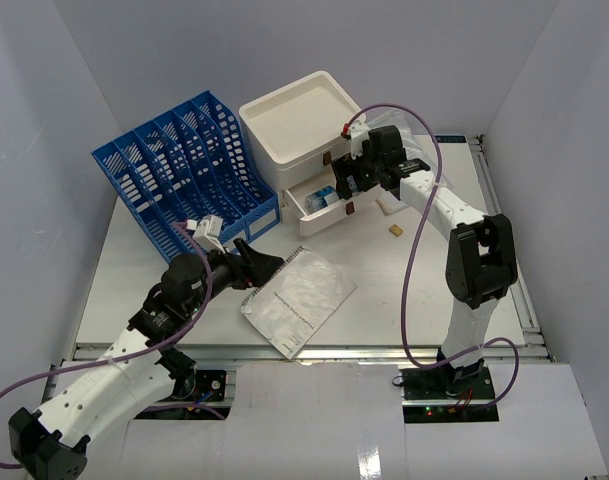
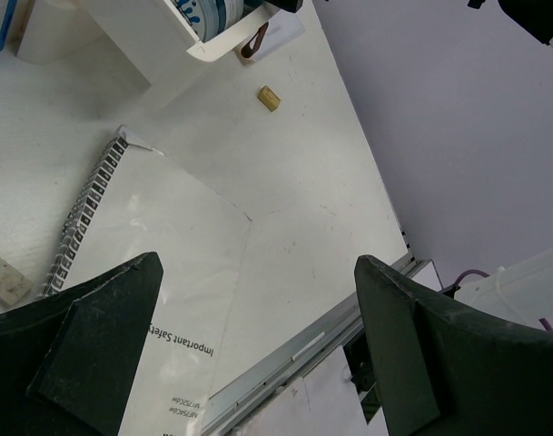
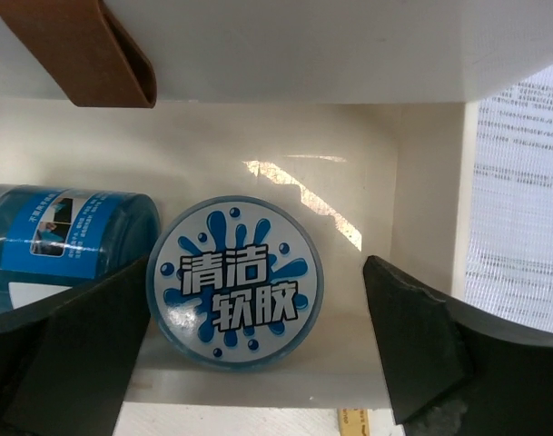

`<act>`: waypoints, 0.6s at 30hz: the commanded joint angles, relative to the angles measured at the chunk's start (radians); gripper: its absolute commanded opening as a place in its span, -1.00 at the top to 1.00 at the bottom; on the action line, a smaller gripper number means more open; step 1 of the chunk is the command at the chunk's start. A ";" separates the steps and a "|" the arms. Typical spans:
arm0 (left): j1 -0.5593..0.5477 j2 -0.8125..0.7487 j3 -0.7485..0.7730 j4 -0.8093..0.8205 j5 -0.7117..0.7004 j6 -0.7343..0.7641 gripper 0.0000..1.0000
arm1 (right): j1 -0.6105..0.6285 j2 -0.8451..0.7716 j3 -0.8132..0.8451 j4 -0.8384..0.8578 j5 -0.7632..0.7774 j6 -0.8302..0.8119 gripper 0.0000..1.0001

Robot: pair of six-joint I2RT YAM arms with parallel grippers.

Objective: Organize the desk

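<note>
The desk [image 1: 414, 290] is a wide white tabletop with metal rails. A spiral-bound booklet [image 1: 299, 300] in a clear cover lies near its front edge. My left gripper [image 1: 256, 266] hovers open over the booklet's left corner; in the left wrist view the booklet [image 2: 158, 263] shows between the spread fingers of the left gripper [image 2: 258, 265]. My right gripper [image 1: 346, 188] is open at the pulled-out drawer [image 1: 322, 208] of the white drawer box [image 1: 299, 125]. A round blue-lidded jar [image 3: 234, 282] stands upright in the drawer, between the open fingers of the right gripper [image 3: 256, 268] and free of them. A second blue jar [image 3: 58, 241] lies beside it.
A blue file rack [image 1: 184, 165] stands at the back left. A small tan eraser [image 1: 395, 229] lies right of the drawer, and the eraser [image 2: 271, 98] also shows in the left wrist view. A brown strap handle [image 3: 81, 50] hangs above the drawer. A white block [image 2: 4, 277] lies by the booklet's spiral.
</note>
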 commanded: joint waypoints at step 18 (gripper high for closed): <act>0.001 0.164 0.078 0.099 0.079 -0.024 -0.96 | -0.131 -0.093 -0.028 0.251 -0.281 0.406 0.50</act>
